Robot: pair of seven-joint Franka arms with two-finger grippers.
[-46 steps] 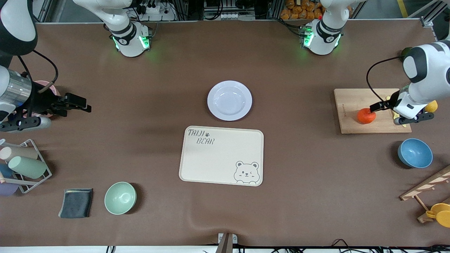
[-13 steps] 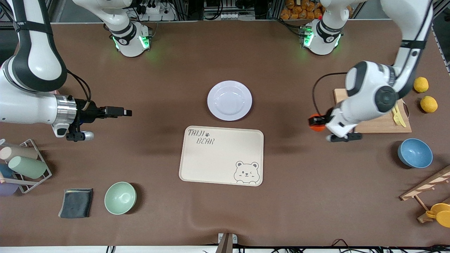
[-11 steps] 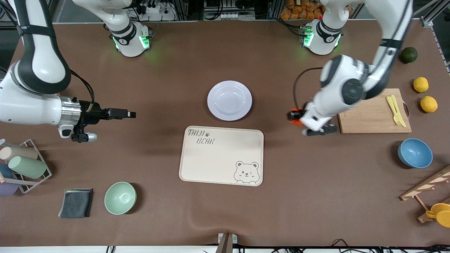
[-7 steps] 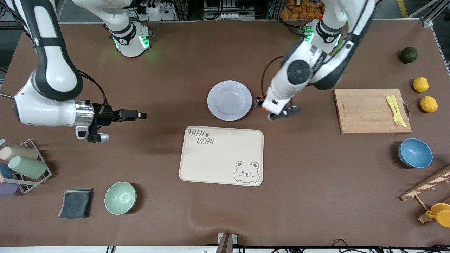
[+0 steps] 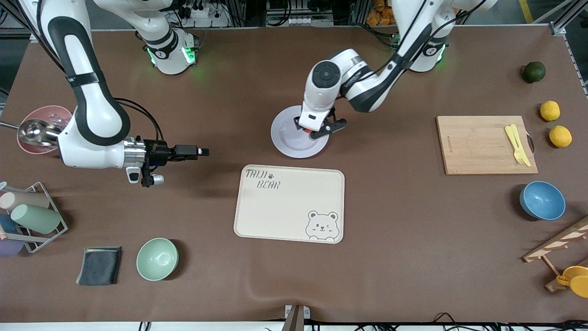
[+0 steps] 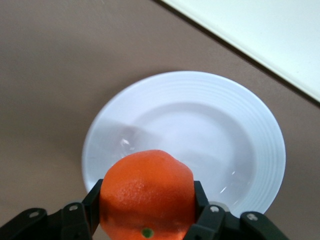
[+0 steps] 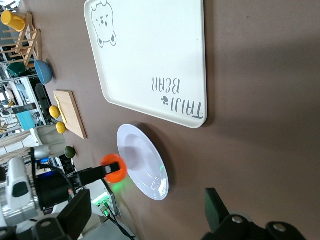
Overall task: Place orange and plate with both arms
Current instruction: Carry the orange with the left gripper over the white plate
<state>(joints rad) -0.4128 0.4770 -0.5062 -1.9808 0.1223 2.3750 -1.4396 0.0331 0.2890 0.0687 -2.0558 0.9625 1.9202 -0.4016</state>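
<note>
The orange (image 6: 146,187) is held between the fingers of my left gripper (image 6: 147,212), just above the sunken centre of the pale lavender plate (image 6: 210,125). In the front view only a sliver of the orange (image 5: 305,130) shows under the left gripper (image 5: 308,129), over the plate (image 5: 285,138) at mid-table. My right gripper (image 5: 202,151) is open and empty, high over bare table between the plate and the right arm's end. The right wrist view shows its own gripper (image 7: 147,205) open, with the plate (image 7: 145,162) and the orange (image 7: 114,168) farther off.
A cream bear tray (image 5: 289,204) lies just nearer the camera than the plate. A cutting board (image 5: 477,147) with a yellow fork, two lemons (image 5: 550,111), a green fruit (image 5: 534,71) and a blue bowl (image 5: 542,200) sit at the left arm's end. A green bowl (image 5: 157,259), cloth and cup rack (image 5: 30,216) sit at the right arm's end.
My left gripper lifted the orange off the cutting board and carried it across to over the plate. My right gripper moved in toward the middle of the table.
</note>
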